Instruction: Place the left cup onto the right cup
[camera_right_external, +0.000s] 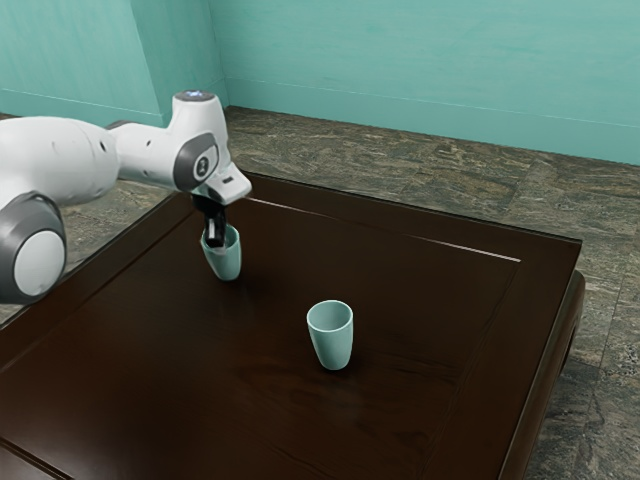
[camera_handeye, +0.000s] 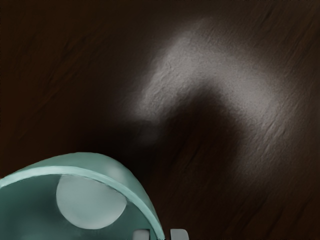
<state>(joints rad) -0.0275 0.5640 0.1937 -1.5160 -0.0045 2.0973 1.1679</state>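
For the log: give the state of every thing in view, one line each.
tool: shut on the gripped cup's rim
gripped cup: mouth up, leaning slightly, empty
free cup: upright on the table, empty, untouched
table: bears the free cup

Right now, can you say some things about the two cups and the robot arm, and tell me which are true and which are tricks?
1. The end effector pinches the rim of the held cup. True.
2. The two cups are already stacked. False: the other cup stands by itself on the table, apart from the held one.
3. Both cups are a pale blue-green colour. True.
4. The other cup lies on its side. False: it stands upright with its open end up.
5. The table is white. False: it is dark brown wood.
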